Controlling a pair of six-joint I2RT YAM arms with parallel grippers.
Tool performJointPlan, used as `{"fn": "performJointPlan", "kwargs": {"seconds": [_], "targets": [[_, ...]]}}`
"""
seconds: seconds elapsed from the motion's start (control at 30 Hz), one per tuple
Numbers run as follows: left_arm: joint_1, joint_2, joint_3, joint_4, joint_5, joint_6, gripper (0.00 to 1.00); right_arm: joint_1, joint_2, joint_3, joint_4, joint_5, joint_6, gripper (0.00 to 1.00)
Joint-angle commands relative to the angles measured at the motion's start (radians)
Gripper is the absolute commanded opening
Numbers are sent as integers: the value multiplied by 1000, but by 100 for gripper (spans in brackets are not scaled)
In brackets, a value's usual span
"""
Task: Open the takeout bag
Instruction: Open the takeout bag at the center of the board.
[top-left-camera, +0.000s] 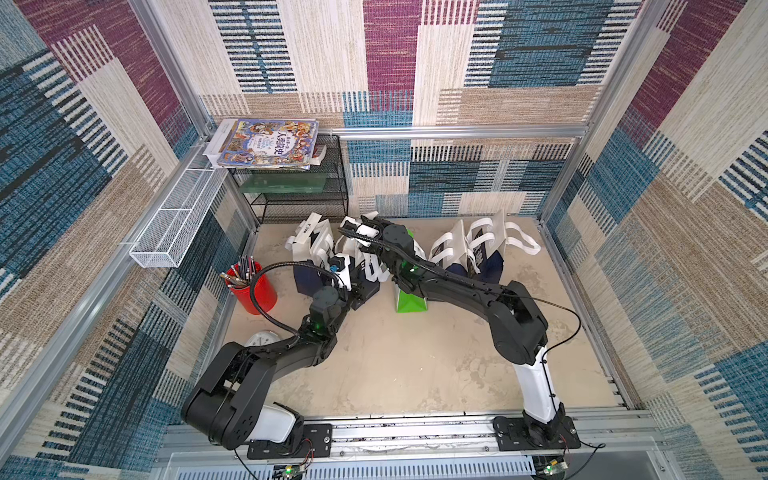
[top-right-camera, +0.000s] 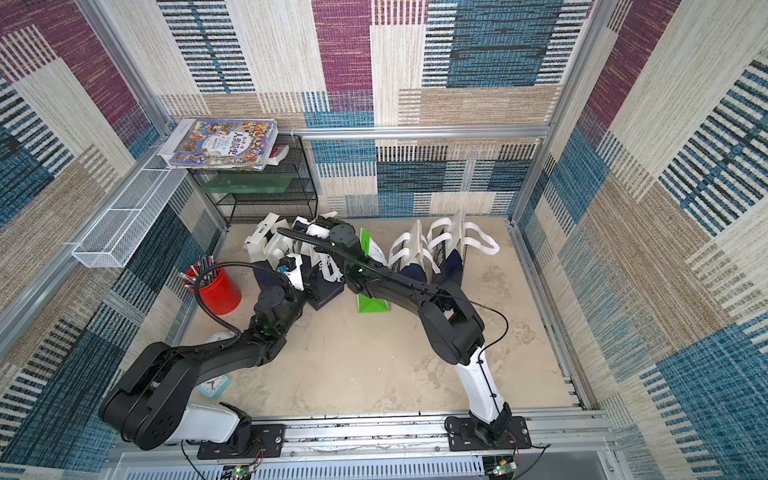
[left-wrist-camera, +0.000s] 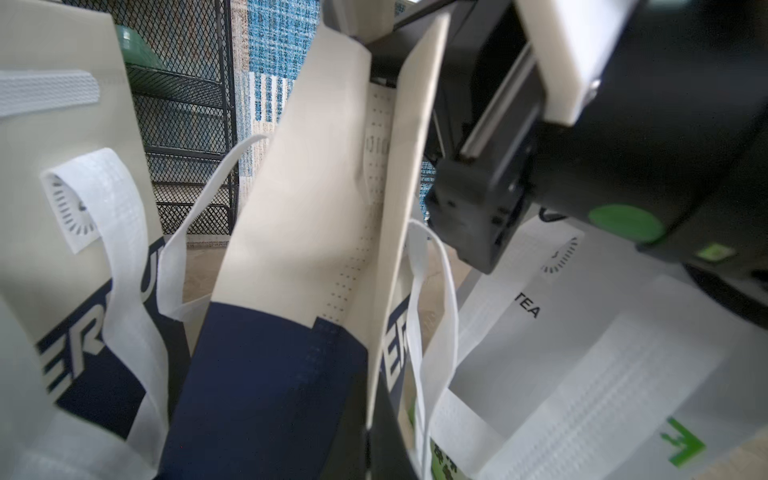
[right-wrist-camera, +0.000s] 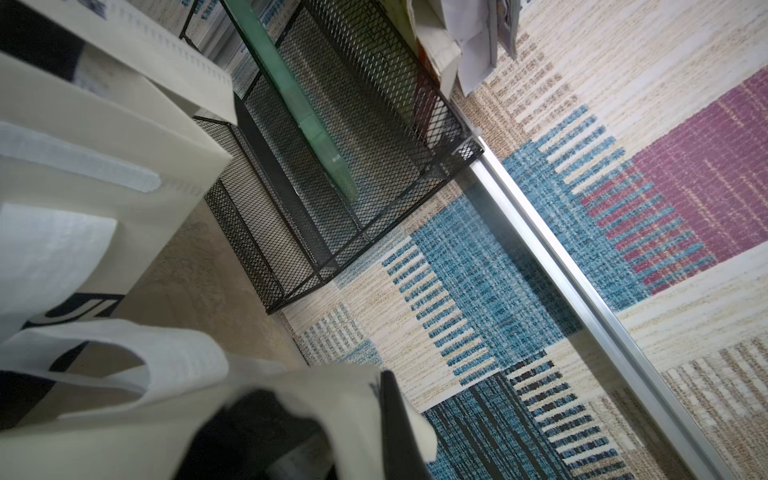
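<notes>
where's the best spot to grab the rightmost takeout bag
Probably the white handle loop of the rightmost bag, from above on its right side: the loop flops outward over the table, clear of the neighbouring bag, whereas the upright panels crowd together.

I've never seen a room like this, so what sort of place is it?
Likely a robot test booth staged as a desk corner: two robot arms bolted to a front rail, carpet-lined aluminium frame walls, and props like takeout bags and a red pen cup.
</notes>
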Motion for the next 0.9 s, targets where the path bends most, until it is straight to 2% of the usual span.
{"fn": "performJointPlan", "kwargs": {"seconds": [0.0, 0.17, 0.4, 0.53, 0.63, 0.87], "targets": [[-2, 6, 4, -55, -4, 9, 0, 10, -4, 25, -51, 69, -25, 0], [-2, 12, 16, -87, -22, 15, 0, 57, -20, 48, -110, 166, -137, 0], [-2, 14, 20, -114, -31, 21, 0, 80, -50, 69, -197, 214, -230, 0], [-2, 15, 18, -125, -37, 25, 0, 81, -47, 96, -246, 261, -360, 1], [-2, 14, 18, -127, -40, 27, 0, 79, -42, 113, -243, 312, -445, 10], [-4, 19, 18, -125, -48, 30, 0, 79, -60, 176, -326, 320, -414, 58]]}}
